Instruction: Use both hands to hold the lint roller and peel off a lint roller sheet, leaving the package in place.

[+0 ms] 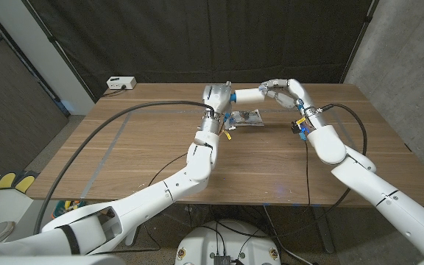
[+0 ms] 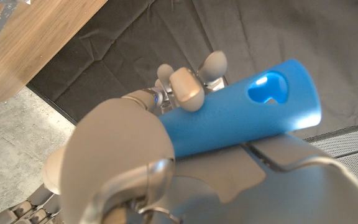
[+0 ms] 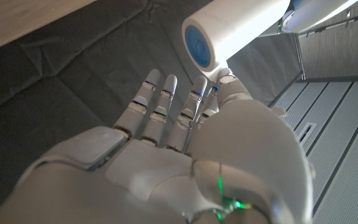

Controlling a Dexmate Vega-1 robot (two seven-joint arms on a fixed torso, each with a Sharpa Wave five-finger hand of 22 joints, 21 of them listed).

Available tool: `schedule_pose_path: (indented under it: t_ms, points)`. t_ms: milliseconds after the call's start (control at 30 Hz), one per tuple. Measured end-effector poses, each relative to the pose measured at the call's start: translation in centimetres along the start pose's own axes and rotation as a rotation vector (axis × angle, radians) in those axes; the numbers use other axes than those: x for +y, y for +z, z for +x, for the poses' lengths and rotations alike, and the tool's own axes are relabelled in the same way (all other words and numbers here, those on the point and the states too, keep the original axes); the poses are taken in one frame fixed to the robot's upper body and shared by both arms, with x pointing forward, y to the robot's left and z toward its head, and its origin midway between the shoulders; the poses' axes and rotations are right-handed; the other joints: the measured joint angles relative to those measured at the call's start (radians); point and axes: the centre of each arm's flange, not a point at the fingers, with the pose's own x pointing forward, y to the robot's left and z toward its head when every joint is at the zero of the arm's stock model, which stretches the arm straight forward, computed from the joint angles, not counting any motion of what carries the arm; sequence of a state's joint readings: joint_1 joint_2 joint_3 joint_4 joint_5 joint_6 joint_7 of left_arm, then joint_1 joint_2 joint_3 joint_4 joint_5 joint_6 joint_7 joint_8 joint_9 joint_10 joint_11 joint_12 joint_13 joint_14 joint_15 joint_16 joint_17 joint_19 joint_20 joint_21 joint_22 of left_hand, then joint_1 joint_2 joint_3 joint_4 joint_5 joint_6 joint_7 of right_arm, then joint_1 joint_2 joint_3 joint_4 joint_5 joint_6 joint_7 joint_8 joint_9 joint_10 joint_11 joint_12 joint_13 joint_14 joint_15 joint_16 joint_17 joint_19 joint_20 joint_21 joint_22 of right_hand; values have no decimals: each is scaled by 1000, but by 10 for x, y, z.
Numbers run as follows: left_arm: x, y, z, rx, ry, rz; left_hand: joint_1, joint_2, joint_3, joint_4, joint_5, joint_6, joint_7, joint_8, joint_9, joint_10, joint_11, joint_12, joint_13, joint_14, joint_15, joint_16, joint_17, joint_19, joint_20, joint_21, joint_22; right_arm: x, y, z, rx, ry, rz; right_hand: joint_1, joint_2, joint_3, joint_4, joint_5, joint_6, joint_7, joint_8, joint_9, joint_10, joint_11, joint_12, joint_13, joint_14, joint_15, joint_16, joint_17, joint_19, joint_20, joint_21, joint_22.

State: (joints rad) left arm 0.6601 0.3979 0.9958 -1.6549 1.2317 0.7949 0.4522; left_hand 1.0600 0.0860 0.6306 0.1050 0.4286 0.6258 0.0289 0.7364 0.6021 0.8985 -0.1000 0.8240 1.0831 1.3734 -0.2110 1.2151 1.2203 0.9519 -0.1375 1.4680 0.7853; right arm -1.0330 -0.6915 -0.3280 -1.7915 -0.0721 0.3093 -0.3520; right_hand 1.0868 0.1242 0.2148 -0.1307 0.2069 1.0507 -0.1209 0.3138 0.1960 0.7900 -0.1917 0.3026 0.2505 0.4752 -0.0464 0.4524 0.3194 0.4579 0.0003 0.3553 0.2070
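The left hand, just above the middle of the head view, is wrapped around the blue handle of the lint roller; the left wrist view shows its fingers curled over that handle. The roller is lifted clear of the surface and held roughly level, its white roll reaching toward the upper right of the head view.

The right hand sits at the far end of the roll, and in the right wrist view its fingers are bent and closing toward the thumb, with the roll's round end cap just beyond the fingertips. Whether a fingertip touches the sheet I cannot tell; nothing shows as pinched.

The package lies on the surface just below the roller in the head view, untouched by either hand.

So the first part looks done: the roller is raised and steadied, and the package is left in place. No loose sheet edge shows, so the peel itself seems not yet begun; the right hand must find the sheet's edge, pinch it and pull it away.
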Motion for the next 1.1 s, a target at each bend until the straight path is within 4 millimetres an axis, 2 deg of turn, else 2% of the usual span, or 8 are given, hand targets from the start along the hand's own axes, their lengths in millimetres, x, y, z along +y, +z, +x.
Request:
schedule_pose_path:
  t_ms: [67,167,200,367,533,1100]
  points:
    - [0,0,-1,-1,0,-1,0,0,0,0,0,0,0,0,-2,0,0,0,-4,0,0,0,0,0,0,0,-1,-3,4,0,-25,-27,-4,0,0,-3,2,1,2,-2,2,-4,23,-5,5,-4,16,-1,-5,-7,-3,-22,4,0]
    - [1,1,-1,-1,0,-4,0,0,1,-1,0,0,0,0,-4,-1,-1,0,-5,0,0,0,0,0,0,0,-3,-6,9,-1,-49,-54,-8,1,-1,-8,-2,14,4,-4,2,-9,48,-9,5,-9,29,-2,-13,-15,-8,-40,4,0]
    - [1,1,-1,-1,0,1,0,0,2,-2,0,0,0,0,-5,-1,-1,0,-5,0,0,0,0,0,0,0,-3,0,0,-4,-26,-80,15,3,-3,-11,-3,17,4,-4,2,-10,49,-8,5,-11,29,-2,-17,-17,-10,-42,4,0]
    - [2,2,-2,-1,2,2,0,0,4,-4,0,0,0,4,-7,-1,0,0,-9,0,0,0,0,0,0,0,-8,-1,1,-7,-37,-115,18,20,-20,-21,-12,34,36,-8,-5,-14,65,-13,5,-18,12,-3,-50,-30,-13,-44,11,5]
    - [3,2,-2,0,2,8,0,0,4,-4,-8,0,0,4,-10,0,0,5,-9,0,0,6,-1,0,0,3,-7,-2,-2,-12,-30,-132,26,23,-23,-26,-7,45,57,-11,-16,-14,63,-14,-11,-23,-8,-1,-70,-37,-30,-47,11,5]
    - [4,5,-4,3,-6,10,-2,-2,7,-9,-15,0,0,4,-16,0,0,8,-12,-5,6,6,-3,0,0,6,-12,-9,-4,-22,-77,-179,94,25,-26,-33,0,56,66,-9,-30,-14,61,-16,-18,-23,-27,0,-86,-41,-32,-45,11,5]
